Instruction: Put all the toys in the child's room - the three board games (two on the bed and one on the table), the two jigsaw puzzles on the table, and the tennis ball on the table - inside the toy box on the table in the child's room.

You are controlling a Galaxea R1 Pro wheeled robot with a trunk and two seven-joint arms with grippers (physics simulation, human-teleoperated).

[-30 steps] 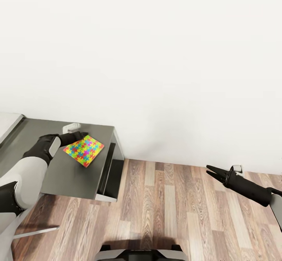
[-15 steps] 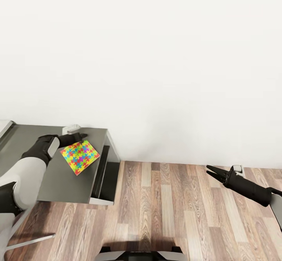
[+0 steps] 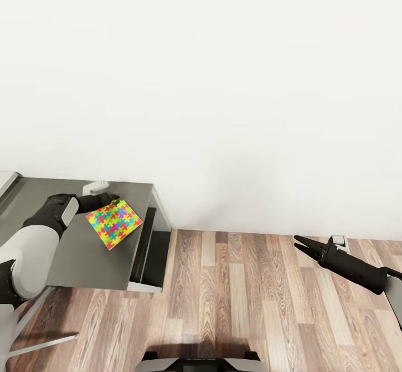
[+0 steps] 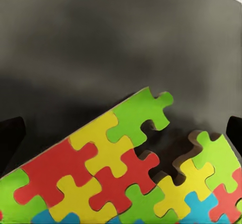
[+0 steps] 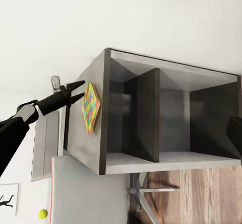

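The left gripper (image 3: 111,199) is at the far corner of the jigsaw puzzle (image 3: 114,223), fingers spread with that corner between them, a sensible place to pinch a thin panel lying flat on the dark cabinet section of the table (image 3: 84,255). Whether the pads touch the edge is hard to say from these angles. In the right wrist view a tennis ball (image 5: 43,214) sits on the lighter desk top. The right gripper (image 3: 298,242) hangs idle over the wood floor (image 3: 251,305), fingers slightly parted and empty, well clear of the grasp.
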